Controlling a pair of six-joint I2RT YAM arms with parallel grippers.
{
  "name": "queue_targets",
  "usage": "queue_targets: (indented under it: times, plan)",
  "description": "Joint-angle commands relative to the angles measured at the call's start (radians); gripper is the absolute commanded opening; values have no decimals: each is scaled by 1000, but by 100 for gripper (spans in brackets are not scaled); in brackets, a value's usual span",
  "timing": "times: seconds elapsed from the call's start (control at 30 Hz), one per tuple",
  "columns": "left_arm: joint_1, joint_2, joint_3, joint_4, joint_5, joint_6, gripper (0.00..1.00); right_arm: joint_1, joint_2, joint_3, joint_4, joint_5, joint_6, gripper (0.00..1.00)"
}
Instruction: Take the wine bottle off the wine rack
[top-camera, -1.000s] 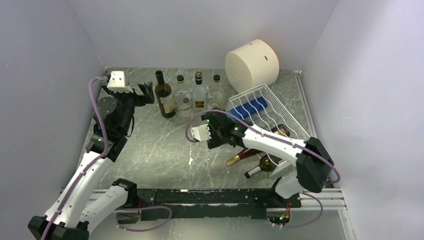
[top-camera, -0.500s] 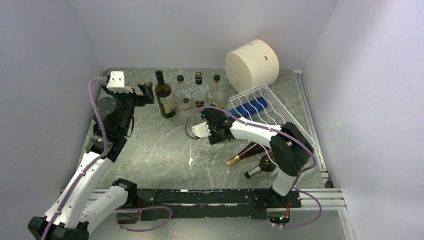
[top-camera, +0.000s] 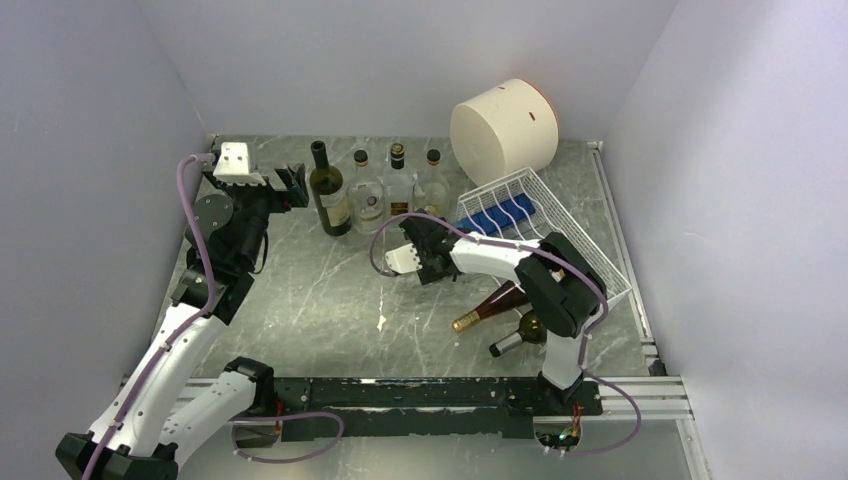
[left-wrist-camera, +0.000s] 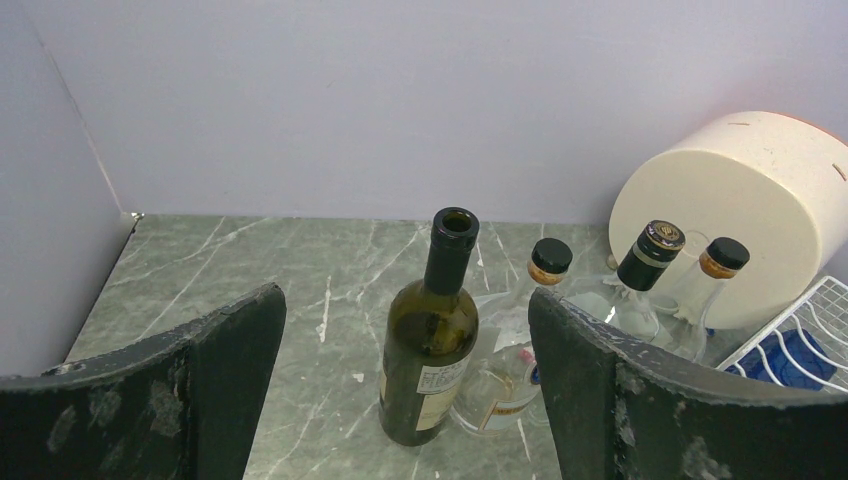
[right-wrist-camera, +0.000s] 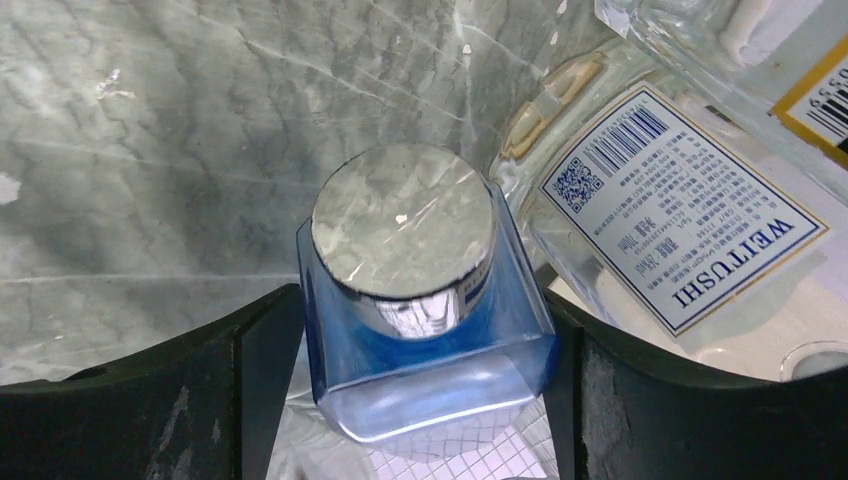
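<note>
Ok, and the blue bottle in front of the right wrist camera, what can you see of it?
The blue bottle is translucent blue glass, square-shouldered, with a round mirror-like silver cap pointing at the camera. It sits between the right gripper's dark fingers, which flank both sides closely; whether they clamp it is unclear. A clear labelled bottle lies close by its right shoulder, and white wire mesh shows at its lower edge.

The top camera looked down from above and behind the arms (top-camera: 180, 340) over the whole table (top-camera: 320, 290). The left wrist camera, well back, faced the rear wall (left-wrist-camera: 400, 100), sharing the bottles (left-wrist-camera: 430, 340), cylinder (left-wrist-camera: 740, 200) and rack (left-wrist-camera: 822, 300) corner with it. The right wrist camera looked steeply down, very close on a blue bottle (right-wrist-camera: 430, 340).
</note>
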Motion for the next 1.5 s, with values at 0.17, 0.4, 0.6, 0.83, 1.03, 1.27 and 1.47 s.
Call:
queue_targets:
  times: [0.17, 0.4, 0.6, 0.83, 1.03, 1.27, 1.47]
  plan:
    - [-6, -10, 30, 4, 9, 3, 95, -9, 55, 19, 4, 32, -23, 77]
    - [-6, -9, 31, 6, 16, 5, 94, -3, 49, 28, -13, -1, 20, 66]
    - [-7, -3, 30, 5, 22, 3, 93, 31, 16, 19, -45, -47, 49, 59]
    - [-6, 3, 29, 3, 14, 6, 93, 80, -22, 46, -75, -55, 158, 47]
    - [-6, -4, 28, 7, -4, 14, 93, 138, -84, 70, -112, -88, 261, 44]
    - [-2, -4, 25, 8, -6, 14, 93, 256, -158, 33, -49, -105, 410, 30]
    - [1, 5, 29, 4, -21, 23, 93, 363, -171, 51, 8, -84, 475, 22]
